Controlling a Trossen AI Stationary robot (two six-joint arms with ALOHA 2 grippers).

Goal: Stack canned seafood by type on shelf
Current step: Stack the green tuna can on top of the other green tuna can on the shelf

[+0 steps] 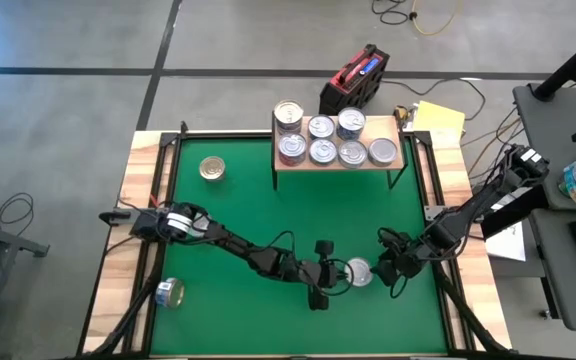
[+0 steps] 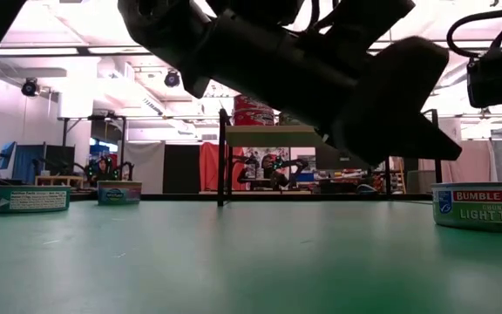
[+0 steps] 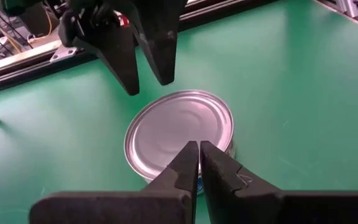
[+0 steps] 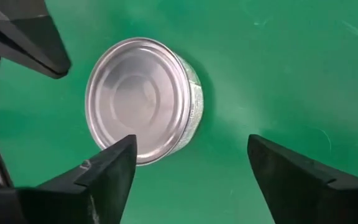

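Lying flat on the green mat (image 1: 228,210) at lower centre of the high view, a smooth silver tin (image 1: 359,272) sits between both grippers. The left gripper (image 1: 320,275) is pinched closed, empty; the right gripper (image 1: 386,270) stands wide, probably released. The wooden shelf (image 1: 338,164), upper centre, holds seven tins.

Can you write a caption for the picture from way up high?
Both grippers flank one tin on the green mat.
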